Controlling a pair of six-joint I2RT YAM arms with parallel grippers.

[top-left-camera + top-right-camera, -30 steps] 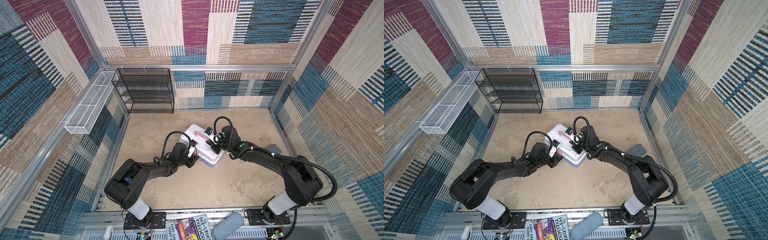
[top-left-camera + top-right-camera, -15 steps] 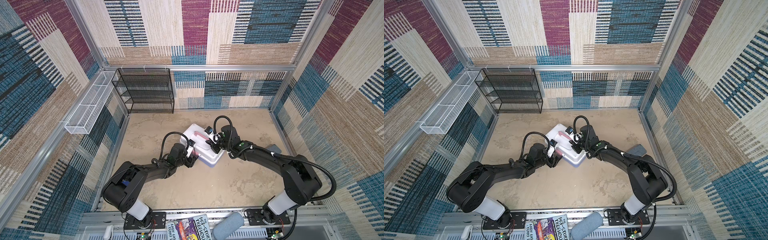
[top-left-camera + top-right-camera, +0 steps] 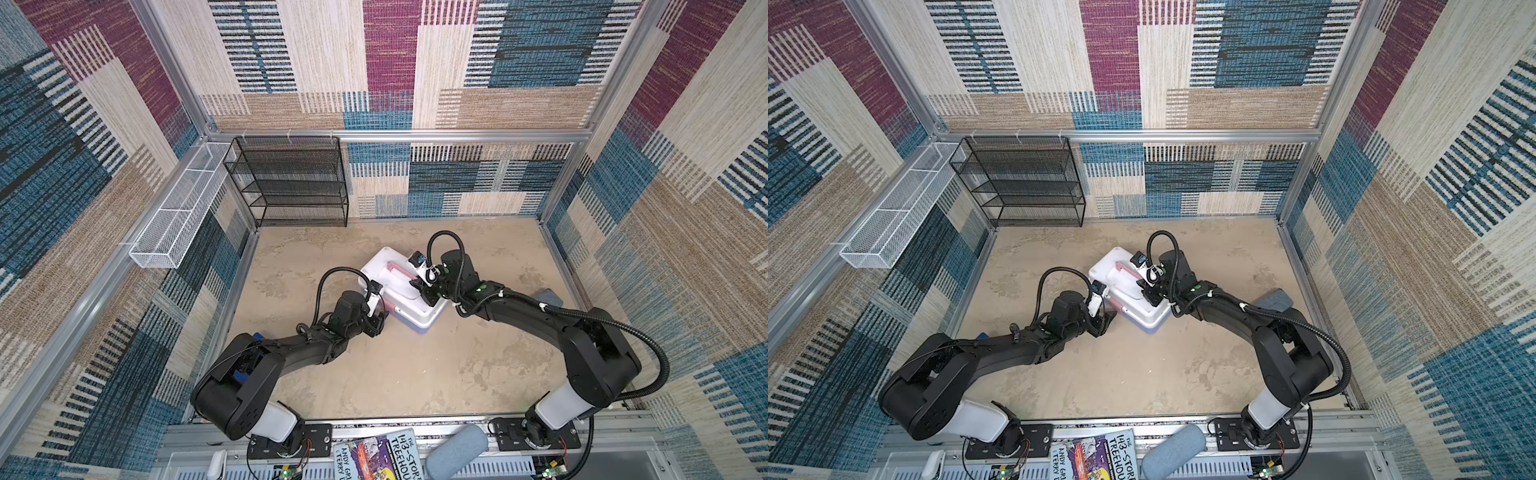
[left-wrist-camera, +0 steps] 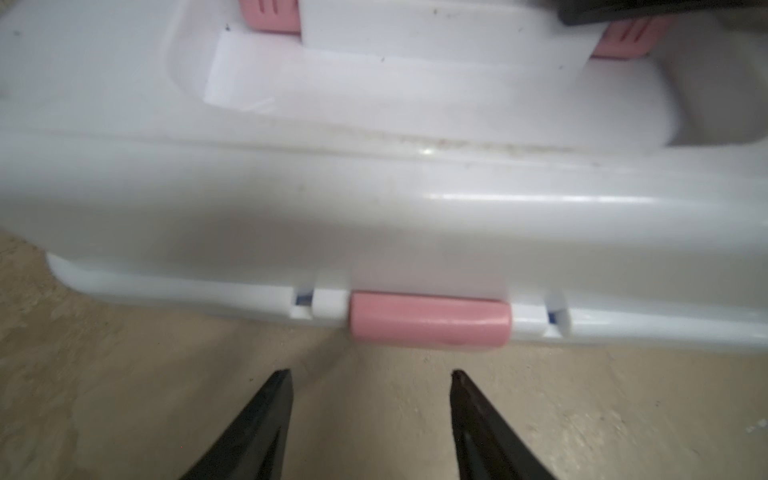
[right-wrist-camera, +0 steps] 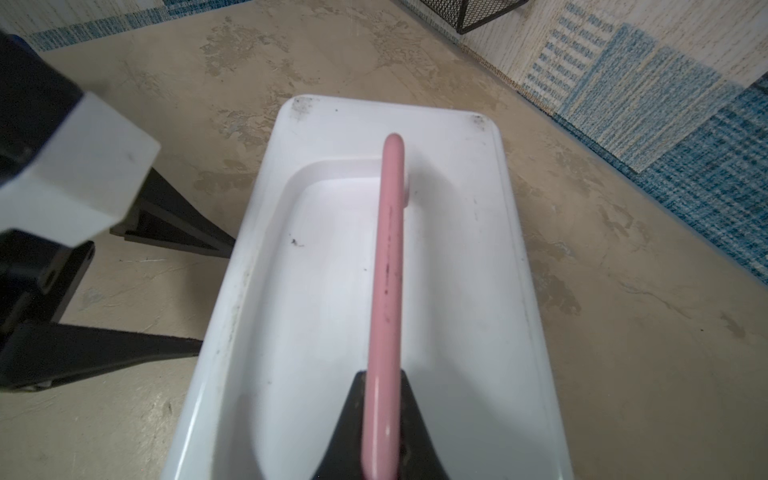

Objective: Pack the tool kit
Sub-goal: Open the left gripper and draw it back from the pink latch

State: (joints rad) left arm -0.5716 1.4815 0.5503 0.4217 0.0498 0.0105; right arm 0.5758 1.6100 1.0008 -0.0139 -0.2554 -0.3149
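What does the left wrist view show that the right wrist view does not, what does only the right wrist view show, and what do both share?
Only the left wrist view shows the pink latch on the lid's front edge. Only the right wrist view shows the right gripper shut on the raised pink handle, plus a corner of the black wire shelf. Both show the white lid, the beige table, the open left gripper and some pink of the handle.

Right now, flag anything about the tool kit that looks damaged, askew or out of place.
Nothing broken or spilled. The white lid is grimy at two corners, and the pink handle carries dark scratches.
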